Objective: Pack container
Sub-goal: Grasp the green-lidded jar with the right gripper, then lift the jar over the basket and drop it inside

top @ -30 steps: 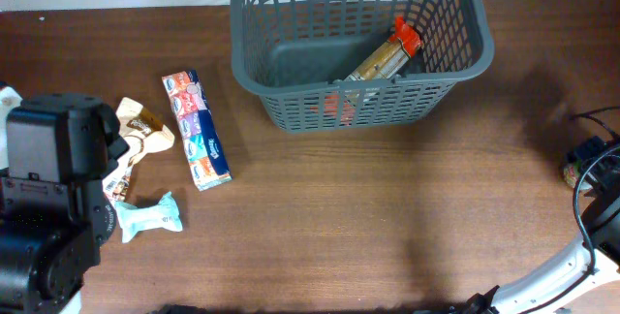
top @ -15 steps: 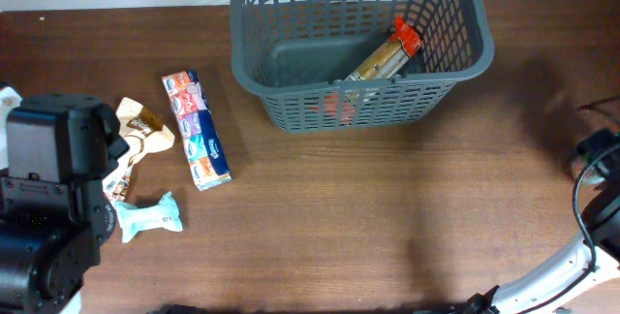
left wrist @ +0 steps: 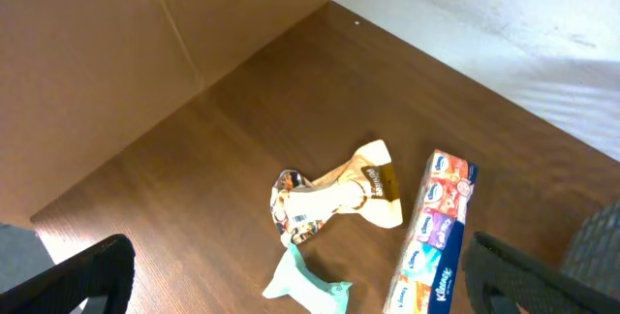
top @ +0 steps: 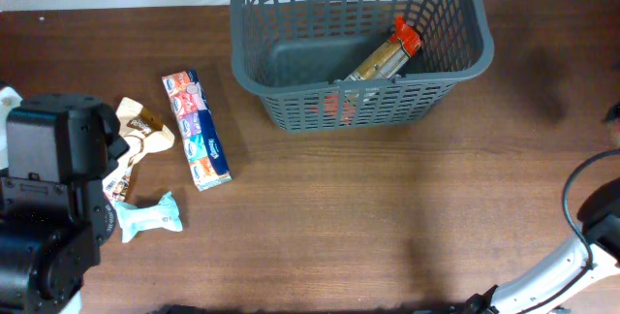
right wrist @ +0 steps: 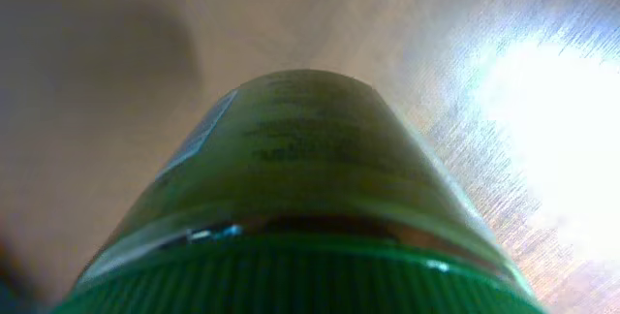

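The dark grey slotted basket [top: 291, 89] stands at the back middle of the table; its corner shows in the left wrist view [left wrist: 603, 241]. Inside lie a brown packet with a red end [top: 387, 54] and a red item [top: 339, 106]. My left gripper [left wrist: 300, 290] is open and empty above a teal packet [left wrist: 308, 287]. A Kleenex tissue pack [top: 197, 130] and a crumpled snack wrapper [top: 136, 144] lie next to it. My right gripper is only a dark sliver at the overhead view's right edge [top: 614, 115]. A green-lidded jar [right wrist: 291, 159] fills its wrist view; the fingers are hidden.
The bulky left arm [top: 48, 207] covers the front left corner of the table. A black cable [top: 579, 207] and a white arm link [top: 552, 275] sit at the front right. A brown wall [left wrist: 126, 52] borders the table on the left.
My right gripper has moved up and right, almost out of the overhead view, and the jar seen beside it earlier has gone with it. The left arm and the loose items have not moved.
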`<move>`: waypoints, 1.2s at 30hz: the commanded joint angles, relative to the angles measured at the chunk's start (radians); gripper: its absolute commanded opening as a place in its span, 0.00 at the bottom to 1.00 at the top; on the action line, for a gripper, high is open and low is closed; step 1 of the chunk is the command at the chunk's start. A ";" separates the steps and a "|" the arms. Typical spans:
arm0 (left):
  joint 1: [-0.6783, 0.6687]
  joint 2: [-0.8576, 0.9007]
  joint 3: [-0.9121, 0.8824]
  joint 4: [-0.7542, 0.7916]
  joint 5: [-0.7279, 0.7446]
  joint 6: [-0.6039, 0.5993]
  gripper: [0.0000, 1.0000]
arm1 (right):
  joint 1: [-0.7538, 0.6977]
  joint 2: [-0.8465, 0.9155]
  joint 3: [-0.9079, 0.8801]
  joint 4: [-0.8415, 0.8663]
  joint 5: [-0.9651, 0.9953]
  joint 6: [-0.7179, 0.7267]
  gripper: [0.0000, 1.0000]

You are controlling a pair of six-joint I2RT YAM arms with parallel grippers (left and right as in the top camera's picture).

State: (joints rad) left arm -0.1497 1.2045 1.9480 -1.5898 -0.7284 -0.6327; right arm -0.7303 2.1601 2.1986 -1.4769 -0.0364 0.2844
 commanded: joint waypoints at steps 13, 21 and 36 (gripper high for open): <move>0.005 0.000 0.003 -0.002 0.009 -0.003 1.00 | 0.447 -0.066 0.930 -0.171 -0.230 0.145 0.04; 0.005 0.000 0.003 -0.002 0.009 -0.003 1.00 | 0.772 -0.087 0.915 -0.017 -0.209 0.170 0.04; 0.005 0.000 0.003 -0.002 0.009 -0.003 1.00 | 0.964 -0.008 0.541 0.166 -0.056 0.166 0.04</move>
State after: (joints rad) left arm -0.1497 1.2045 1.9480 -1.5898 -0.7284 -0.6327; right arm 0.2329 2.1380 2.8086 -1.3384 -0.1226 0.4461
